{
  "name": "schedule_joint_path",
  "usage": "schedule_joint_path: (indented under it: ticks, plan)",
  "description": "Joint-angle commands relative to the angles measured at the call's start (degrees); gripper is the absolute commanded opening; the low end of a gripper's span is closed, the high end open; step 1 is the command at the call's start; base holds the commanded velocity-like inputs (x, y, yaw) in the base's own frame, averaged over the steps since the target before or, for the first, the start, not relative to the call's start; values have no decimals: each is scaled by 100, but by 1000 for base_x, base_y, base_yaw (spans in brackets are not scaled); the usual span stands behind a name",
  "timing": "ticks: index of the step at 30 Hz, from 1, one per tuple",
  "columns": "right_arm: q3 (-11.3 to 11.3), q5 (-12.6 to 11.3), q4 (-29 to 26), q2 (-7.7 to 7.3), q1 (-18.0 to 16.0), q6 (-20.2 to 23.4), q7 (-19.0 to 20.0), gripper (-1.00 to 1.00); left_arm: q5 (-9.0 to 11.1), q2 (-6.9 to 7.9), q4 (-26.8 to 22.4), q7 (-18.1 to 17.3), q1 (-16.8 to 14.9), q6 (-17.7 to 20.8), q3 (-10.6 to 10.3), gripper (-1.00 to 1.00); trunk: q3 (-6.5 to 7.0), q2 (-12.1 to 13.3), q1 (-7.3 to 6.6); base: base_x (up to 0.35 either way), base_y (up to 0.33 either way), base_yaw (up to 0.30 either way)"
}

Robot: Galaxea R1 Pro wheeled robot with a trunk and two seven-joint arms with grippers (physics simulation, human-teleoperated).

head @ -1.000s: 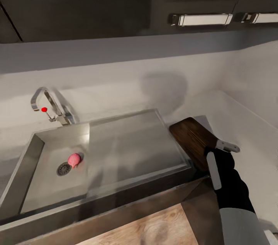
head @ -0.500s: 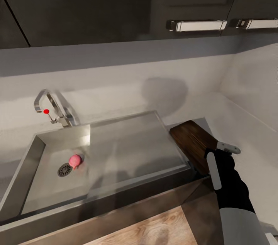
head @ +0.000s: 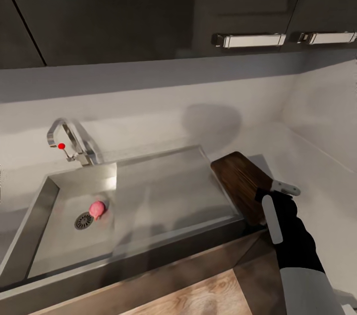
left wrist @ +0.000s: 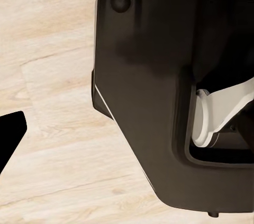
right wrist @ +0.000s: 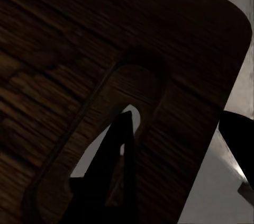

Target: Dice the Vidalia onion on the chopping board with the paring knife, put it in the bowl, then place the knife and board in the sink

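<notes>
A small pink Vidalia onion (head: 97,209) lies in the steel sink (head: 54,235) next to the round drain (head: 83,220). To the right of the drainboard (head: 168,191), the dark-brown chopping board (head: 239,181) is tilted over the grey countertop (head: 317,191). My right gripper (head: 270,201) is shut on its near end. In the right wrist view, one finger (right wrist: 114,166) passes through the board's slot handle (right wrist: 100,144) and the other finger (right wrist: 238,136) sits outside its edge. My left gripper hangs over the floor, with one black fingertip (left wrist: 10,139) at the view's side. The paring knife and the bowl are out of view.
An angular faucet (head: 69,139) with a red knob (head: 61,146) stands behind the basin. Dark upper cabinets with steel bar handles (head: 248,39) hang above the pale backsplash. The wall turns a corner at the right. Wood floor (left wrist: 58,102) and my dark base (left wrist: 153,91) lie below.
The head view has tilted up slightly. My right gripper has carried the chopping board a little to the left, closer to the sink's right edge. The onion has not moved.
</notes>
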Motion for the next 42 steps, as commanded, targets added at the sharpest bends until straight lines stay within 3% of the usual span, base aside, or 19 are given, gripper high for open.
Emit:
schedule_joint_path:
  ticks: [1, 10, 25, 42]
  plan:
    - [-4, -54, -5, 3, -5, 17, -50, -100, 15, -2, -9, 4, 3, -6, 3, 100, -1, -10, 4, 0, 0, 0]
    - [-4, -54, -6, 3, -5, 17, -49, -100, 15, -2, -9, 4, 3, -6, 3, 100, 80, -10, 4, -23, 0, 0]
    - [6, -61, -6, 3, -5, 23, -49, -100, 19, -2, -1, 4, 3, -6, 3, 100, 216, -10, 4, -306, 0, 7]
    - [29, -66, -6, 4, -5, 24, -43, -100, 24, -2, 8, 4, 3, -2, 3, 100, 339, -10, 4, -247, 188, 192]
